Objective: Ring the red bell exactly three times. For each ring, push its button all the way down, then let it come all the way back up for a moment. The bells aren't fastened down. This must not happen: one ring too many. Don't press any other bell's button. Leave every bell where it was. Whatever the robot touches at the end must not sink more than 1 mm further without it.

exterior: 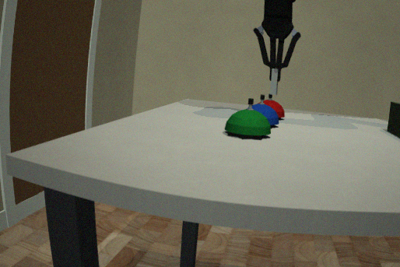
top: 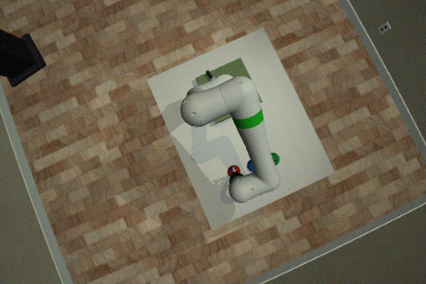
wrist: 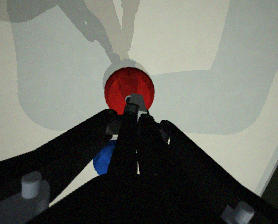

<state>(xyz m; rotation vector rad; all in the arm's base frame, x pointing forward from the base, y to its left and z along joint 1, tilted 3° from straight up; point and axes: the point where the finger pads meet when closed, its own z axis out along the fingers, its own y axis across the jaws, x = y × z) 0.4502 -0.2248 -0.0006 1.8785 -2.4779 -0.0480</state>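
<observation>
White desk (exterior: 117,164) on wood-block floor (top: 104,26). Three bells in row: green bell (exterior: 247,123), blue bell (exterior: 268,113), red bell (exterior: 275,107) farthest in exterior view. Red bell dome-up, button stem vertical. Claw (exterior: 275,91) pinched together, empty, pointing straight down, tips just above red bell's button.

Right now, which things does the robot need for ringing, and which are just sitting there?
For the job:
red bell
its button
gripper, shut and holding nothing, just above that button

Just sitting there:
blue bell, must not be pressed
green bell, must not be pressed
white table
green base plate under the arm
</observation>
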